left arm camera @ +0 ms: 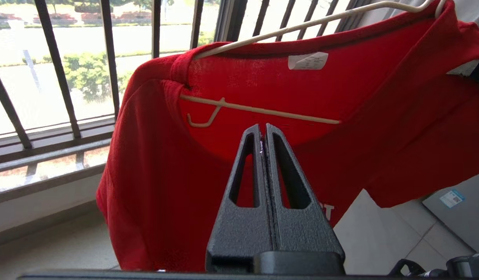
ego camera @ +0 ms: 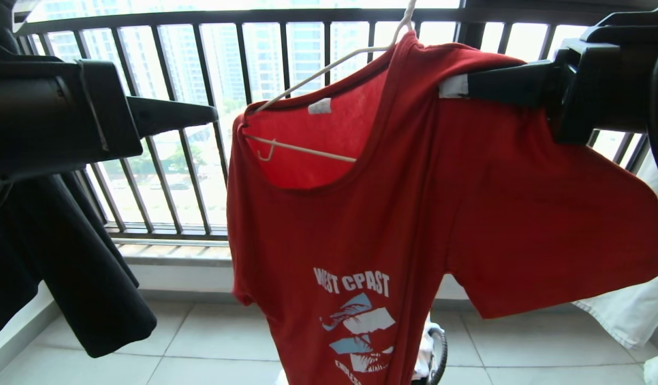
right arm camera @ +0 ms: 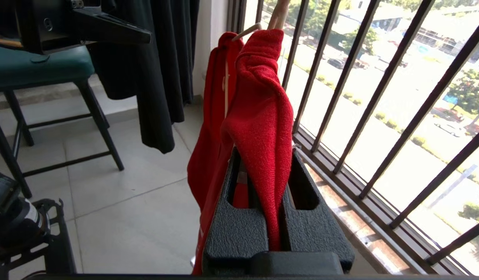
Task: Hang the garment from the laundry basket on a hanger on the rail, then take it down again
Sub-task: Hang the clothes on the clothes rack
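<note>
The garment (ego camera: 361, 224), a red T-shirt with white chest print, hangs on the thin off-white hanger (ego camera: 307, 149). The hanger's hook runs up out of the head view, and the rail is out of view. My right gripper (ego camera: 449, 86) is shut on the shirt's left shoulder, with red cloth (right arm camera: 258, 116) pinched between its fingers (right arm camera: 264, 151). My left gripper (ego camera: 214, 113) is shut and empty, level with the neckline and apart from the shirt's right shoulder. In the left wrist view its tips (left arm camera: 263, 126) point at the collar just under the hanger's bar (left arm camera: 282, 113). The laundry basket (ego camera: 440, 353) is mostly hidden behind the hem; one dark loop handle shows.
A black railing (ego camera: 200, 133) with vertical bars closes off the balcony behind the shirt. A black garment (ego camera: 67, 256) hangs at the left and a white one (ego camera: 628, 310) at the right. A stool with a teal seat (right arm camera: 41, 66) stands on the tiled floor.
</note>
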